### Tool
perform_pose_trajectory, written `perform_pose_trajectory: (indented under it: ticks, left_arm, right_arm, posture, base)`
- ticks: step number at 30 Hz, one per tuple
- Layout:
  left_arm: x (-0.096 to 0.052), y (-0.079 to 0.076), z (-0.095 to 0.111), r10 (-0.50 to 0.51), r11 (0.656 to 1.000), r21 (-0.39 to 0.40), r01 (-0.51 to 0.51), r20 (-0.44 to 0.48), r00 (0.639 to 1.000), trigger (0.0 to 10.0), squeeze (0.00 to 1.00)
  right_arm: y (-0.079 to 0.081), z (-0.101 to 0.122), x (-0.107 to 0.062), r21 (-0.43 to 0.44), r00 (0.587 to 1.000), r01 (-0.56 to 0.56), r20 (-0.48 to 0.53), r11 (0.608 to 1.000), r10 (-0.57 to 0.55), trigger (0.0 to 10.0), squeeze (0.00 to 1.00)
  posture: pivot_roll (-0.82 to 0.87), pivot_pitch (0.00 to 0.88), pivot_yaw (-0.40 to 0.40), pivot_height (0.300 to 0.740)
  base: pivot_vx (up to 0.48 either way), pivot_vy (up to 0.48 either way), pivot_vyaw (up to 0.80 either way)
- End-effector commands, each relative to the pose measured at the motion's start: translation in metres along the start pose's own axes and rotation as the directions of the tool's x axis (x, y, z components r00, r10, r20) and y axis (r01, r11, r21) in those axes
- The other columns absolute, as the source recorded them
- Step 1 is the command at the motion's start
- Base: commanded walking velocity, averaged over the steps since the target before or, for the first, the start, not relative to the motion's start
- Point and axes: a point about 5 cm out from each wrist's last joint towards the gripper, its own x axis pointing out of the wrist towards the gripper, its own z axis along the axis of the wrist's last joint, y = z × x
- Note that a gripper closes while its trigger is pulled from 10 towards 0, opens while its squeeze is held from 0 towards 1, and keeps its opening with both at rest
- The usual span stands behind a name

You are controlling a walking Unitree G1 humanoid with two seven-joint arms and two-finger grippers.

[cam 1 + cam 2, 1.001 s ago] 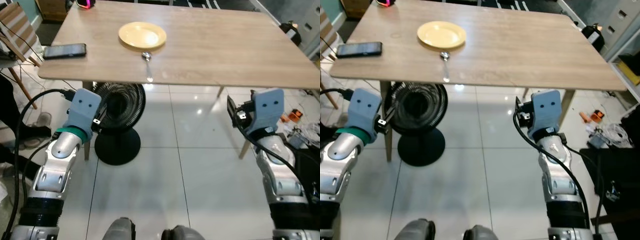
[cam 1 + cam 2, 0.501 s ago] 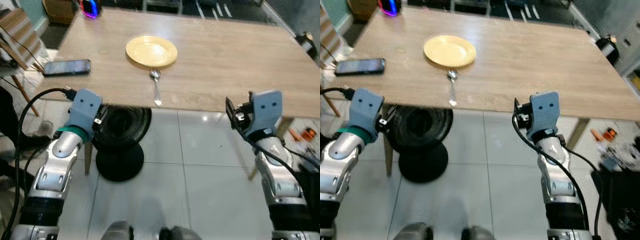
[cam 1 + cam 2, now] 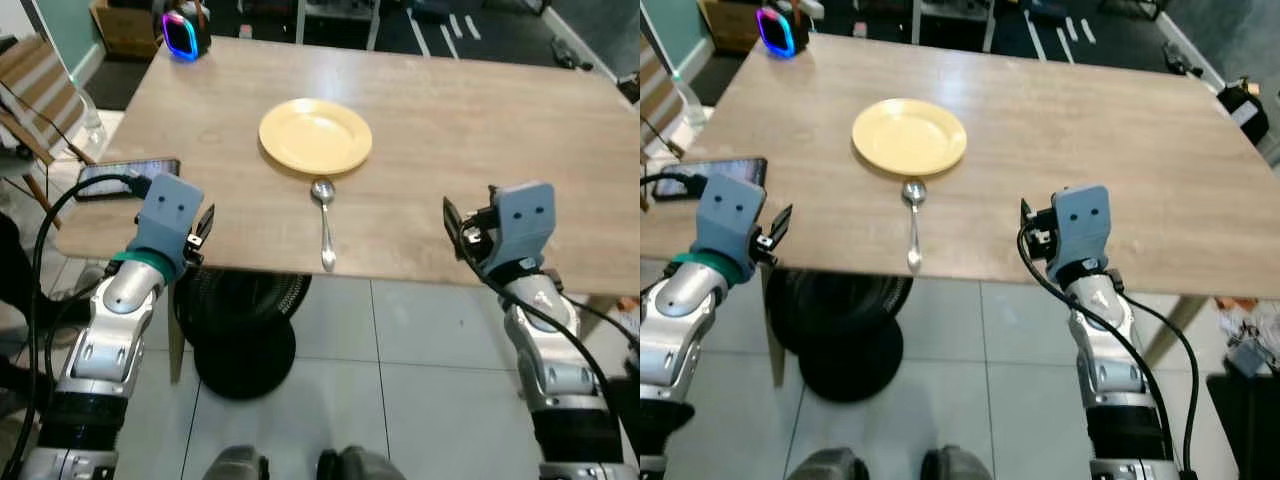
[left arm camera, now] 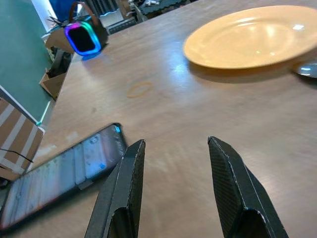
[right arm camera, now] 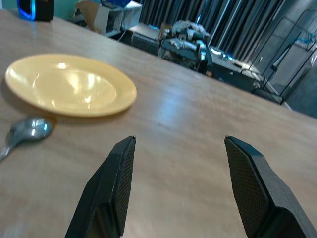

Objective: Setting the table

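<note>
Both grippers, left (image 4: pixel 176 191) and right (image 5: pixel 181 191), are hovering with fingers spread and empty over the table's (image 3: pixel 480 130) near edge. Between them a spoon (image 3: pixel 324 220) is lying, bowl touching a yellow plate (image 3: pixel 315 136). Near the left gripper a phone (image 4: pixel 54 176) is resting.

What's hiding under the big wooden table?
Under the wooden table a round black fan on a black base pokes out onto the white tile floor. Its upper part is covered by the tabletop.
</note>
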Motion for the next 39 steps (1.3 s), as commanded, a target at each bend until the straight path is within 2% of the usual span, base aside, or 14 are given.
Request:
perform_pose_trajectory:
  ticks: [1, 13, 19, 21, 22, 24, 25, 27, 28, 29, 30, 34, 37, 39]
  left_arm:
    - [-0.002, 0.001, -0.007, 0.004, 1.0, -0.006, -0.004, -0.037, 0.999, 10.0, 0.0]
    - [-0.002, -0.001, -0.005, -0.012, 1.0, -0.016, 0.012, -0.026, 1.0, 10.0, 0.0]
    - [-0.002, -0.001, -0.005, -0.014, 1.0, -0.012, 0.013, -0.031, 0.999, 10.0, 0.0]
    - [-0.003, -0.001, -0.006, -0.019, 1.0, -0.006, 0.019, -0.04, 0.999, 10.0, 0.0]
    - [-0.003, -0.001, -0.006, -0.019, 1.0, -0.006, 0.019, -0.04, 0.999, 10.0, 0.0]
    - [-0.004, -0.001, -0.007, -0.022, 1.0, -0.004, 0.022, -0.049, 0.999, 10.0, 0.0]
    - [-0.004, -0.001, -0.007, -0.022, 1.0, -0.004, 0.022, -0.049, 0.999, 10.0, 0.0]
    - [-0.004, -0.003, -0.008, -0.027, 1.0, -0.005, 0.026, -0.055, 0.998, 10.0, 0.0]
    - [-0.004, -0.003, -0.008, -0.027, 1.0, -0.005, 0.026, -0.055, 0.998, 10.0, 0.0]
    - [-0.003, -0.005, -0.008, -0.03, 1.0, -0.005, 0.029, -0.057, 0.998, 10.0, 0.0]
    - [-0.003, -0.005, -0.008, -0.03, 1.0, -0.005, 0.029, -0.057, 0.998, 10.0, 0.0]
    - [0.0, -0.006, -0.003, -0.036, 0.999, -0.001, 0.036, -0.047, 0.998, 10.0, 0.0]
    - [0.001, -0.006, 0.0, -0.037, 0.999, 0.003, 0.037, -0.041, 0.998, 10.0, 0.0]
    - [0.0, -0.003, 0.005, -0.035, 0.999, 0.009, 0.035, -0.029, 0.999, 10.0, 0.0]
  right_arm:
    - [0.0, -0.003, -0.002, 0.008, 1.0, 0.005, -0.017, 1.0, -0.005, 10.0, 0.0]
    - [0.001, -0.003, -0.001, 0.007, 1.0, 0.002, -0.015, 1.0, -0.002, 10.0, 0.0]
    - [0.013, -0.006, -0.002, -0.035, 0.996, -0.077, -0.049, 0.996, 0.076, 10.0, 0.0]
    - [0.026, -0.01, -0.006, -0.018, 0.981, -0.173, -0.097, 0.985, 0.171, 10.0, 0.0]
    - [0.026, -0.01, -0.006, -0.018, 0.981, -0.173, -0.097, 0.985, 0.171, 10.0, 0.0]
    - [0.045, -0.011, -0.012, 0.029, 0.945, -0.289, -0.151, 0.957, 0.29, 10.0, 0.0]
    - [0.045, -0.011, -0.012, 0.029, 0.945, -0.289, -0.151, 0.957, 0.29, 10.0, 0.0]
    - [0.073, -0.009, -0.011, 0.142, 0.923, -0.325, -0.165, 0.935, 0.347, 10.0, 0.0]
    - [0.073, -0.009, -0.011, 0.142, 0.923, -0.325, -0.165, 0.935, 0.347, 10.0, 0.0]
    - [0.085, -0.01, -0.008, 0.185, 0.92, -0.318, -0.176, 0.93, 0.349, 10.0, 0.0]
    - [0.085, -0.01, -0.008, 0.185, 0.92, -0.318, -0.176, 0.93, 0.349, 10.0, 0.0]
    - [0.117, -0.016, 0.009, 0.242, 0.914, -0.261, -0.25, 0.934, 0.32, 10.0, 0.0]
    - [0.123, -0.017, 0.014, 0.254, 0.912, -0.245, -0.267, 0.936, 0.312, 10.0, 0.0]
    - [0.128, -0.016, 0.022, 0.289, 0.91, -0.196, -0.303, 0.937, 0.284, 10.0, 0.0]
  posture:
    - [0.06, 0.006, -0.006, 0.74]
    - [0.07, 0.006, -0.006, 0.74]
    - [0.07, 0.009, -0.005, 0.74]
    - [0.07, 0.014, -0.007, 0.74]
    - [0.07, 0.014, -0.007, 0.74]
    - [0.07, 0.016, -0.008, 0.74]
    - [0.07, 0.016, -0.008, 0.74]
    - [0.07, 0.019, -0.006, 0.74]
    - [0.07, 0.019, -0.006, 0.74]
    - [0.07, 0.02, -0.006, 0.74]
    - [0.07, 0.02, -0.006, 0.74]
    - [0.09, 0.03, -0.009, 0.74]
    - [0.1, 0.04, -0.014, 0.74]
    - [0.12, 0.051, -0.021, 0.74]
  base:
    - [0.0, 0.0, 0.0]
    - [0.0, 0.0, 0.0]
    - [0.0, 0.0, 0.0]
    - [0.0, 0.0, 0.0]
    - [0.0, 0.0, 0.0]
    - [0.0, 0.0, 0.0]
    - [0.0, 0.0, 0.0]
    - [0.0, 0.0, 0.0]
    - [0.0, 0.0, 0.0]
    - [0.0, 0.0, 0.0]
    - [0.0, 0.0, 0.0]
    - [0.0, 0.0, 0.0]
    - [0.0, 0.0, 0.0]
    - [0.0, 0.0, 0.0]
